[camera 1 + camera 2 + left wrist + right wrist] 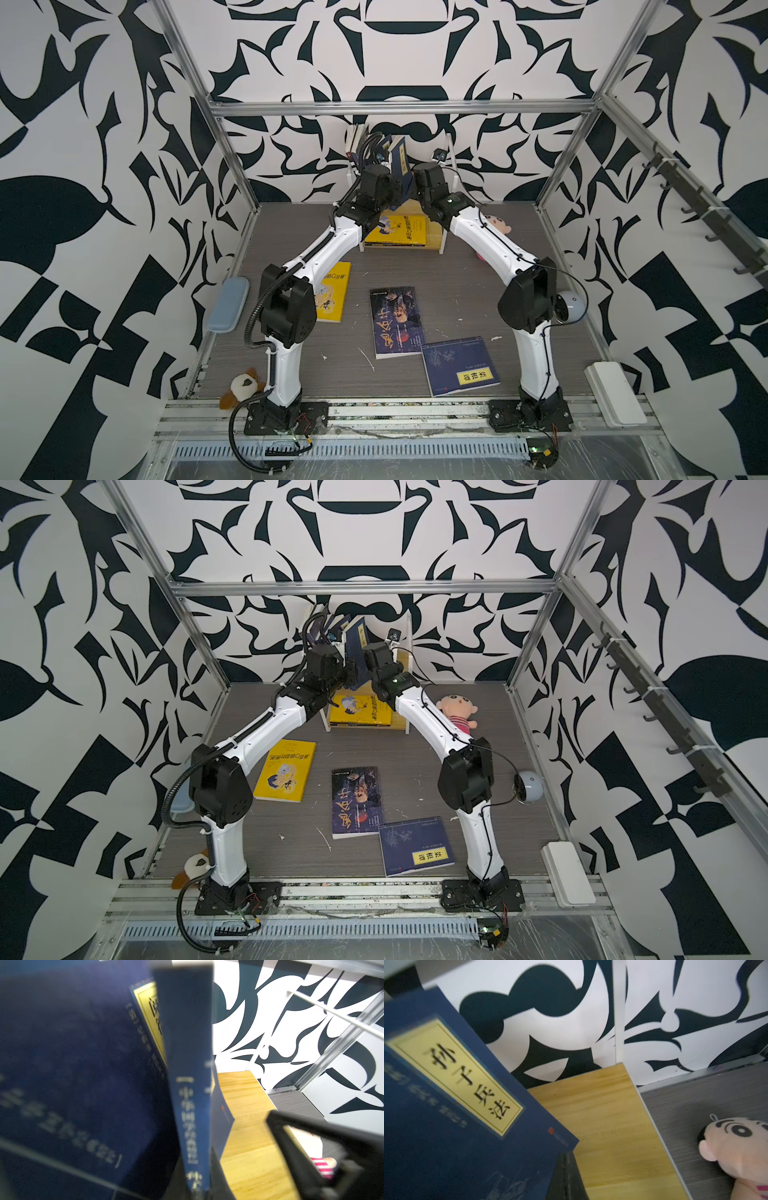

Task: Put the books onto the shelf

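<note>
Books first: the one in play is a navy book [401, 168] with a yellow title label. It stands tilted on the top board of the shelf [434, 242], which sits at the back of the bench [457, 291] against the patterned wall. Both arms reach up to it. The left claw [394, 194] looks pinched on the book's lower end by the spine: in the left wrist view the spine runs straight down into the fingers, though it's blurry there. The right claw [566, 1176] is pressed together with nothing in it, right by the bottom corner of the label-side cover, and I can't tell if it actually touches. Some leaning books [358, 139] fill the left end of that same board. A yellow book [397, 229] lies flat on the lower board. Out front on the bench there's a second yellow book [334, 297] partly under the left arm, a dark book [397, 322] with gold calligraphy, and a second navy book [459, 365] meeting it at a corner. The pink plush doll [457, 712] lies just right of the shelf
</note>
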`<state>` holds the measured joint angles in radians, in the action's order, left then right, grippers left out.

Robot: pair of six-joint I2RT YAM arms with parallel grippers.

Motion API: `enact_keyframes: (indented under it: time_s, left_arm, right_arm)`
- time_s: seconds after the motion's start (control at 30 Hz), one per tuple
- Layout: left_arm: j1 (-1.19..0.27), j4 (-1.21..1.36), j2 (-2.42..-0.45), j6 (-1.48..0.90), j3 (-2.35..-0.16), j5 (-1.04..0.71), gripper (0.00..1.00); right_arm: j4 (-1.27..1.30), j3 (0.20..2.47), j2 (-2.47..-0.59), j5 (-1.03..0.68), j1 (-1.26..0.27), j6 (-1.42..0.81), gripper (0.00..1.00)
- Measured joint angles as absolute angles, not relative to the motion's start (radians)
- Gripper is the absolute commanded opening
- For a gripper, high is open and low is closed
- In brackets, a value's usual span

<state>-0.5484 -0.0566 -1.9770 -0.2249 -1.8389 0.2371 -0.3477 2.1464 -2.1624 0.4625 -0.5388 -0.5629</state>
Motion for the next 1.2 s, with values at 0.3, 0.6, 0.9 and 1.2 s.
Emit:
enact_keyframes:
  time_s: [0.3,0.6,0.9,1.2]
  left_arm:
    - [-0.550,-0.041,-1.965,-0.229,-1.819,0.254,0.09]
    - [-0.550,-0.046,-1.948,-0.230,-1.787,0.263,0.27]
    - [-0.553,-0.104,-1.930,-0.222,-1.764,0.233,0.46]
    - [-0.510,-0.207,-1.844,-0.242,-1.772,0.130,0.70]
  right_arm:
    - [-0.352,2.134,-2.226,0.437,-0.529,-0.607,0.00]
    - [-0.217,2.100,-2.241,0.351,-0.503,-0.644,0.00]
    - [-0.145,2.231,-2.346,0.222,-0.488,-0.642,0.00]
    - [-0.099,2.227,-2.352,0.205,-0.495,-0.669,0.00]
